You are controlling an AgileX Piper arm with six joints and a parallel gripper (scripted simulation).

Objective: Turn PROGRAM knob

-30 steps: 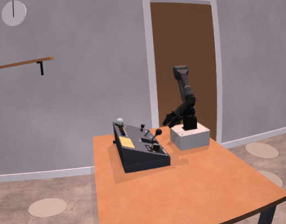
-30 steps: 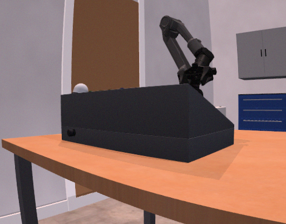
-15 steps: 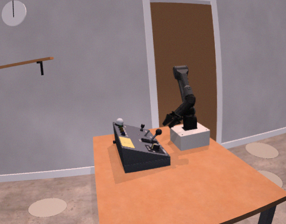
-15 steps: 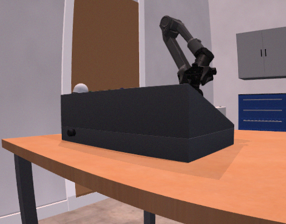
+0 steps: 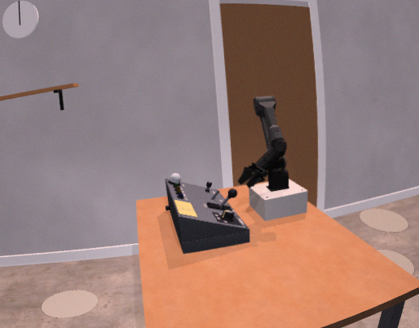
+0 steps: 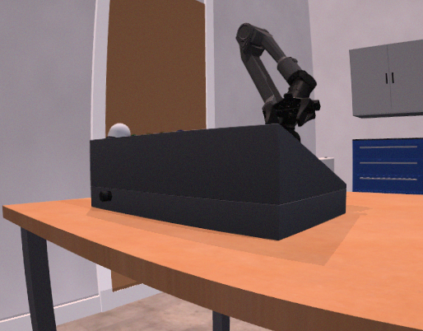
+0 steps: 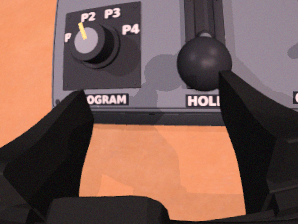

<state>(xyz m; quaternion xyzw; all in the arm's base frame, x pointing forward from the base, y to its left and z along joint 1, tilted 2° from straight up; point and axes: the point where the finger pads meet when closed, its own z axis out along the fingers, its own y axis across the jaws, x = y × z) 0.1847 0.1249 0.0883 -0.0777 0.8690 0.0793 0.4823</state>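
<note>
The dark console [image 5: 205,214] stands on the orange table; the exterior view shows only its back [image 6: 213,177]. In the wrist view the PROGRAM knob [image 7: 89,43] is black with a yellow pointer aimed up and left, close to P2. The P4 mark [image 7: 131,28] is at its upper right. My gripper [image 7: 151,96] is open and empty. It hovers over the table just off the console's edge, short of the knob and a little to its right. It also shows in the top and exterior views [image 5: 248,176] [image 6: 293,109].
The CYCLE lever with a black ball [image 7: 202,59] stands just right of the knob, above a HOLD label. A white dome [image 5: 175,177] and a yellow label [image 5: 185,208] sit farther along the panel. My arm stands on a white block [image 5: 278,200].
</note>
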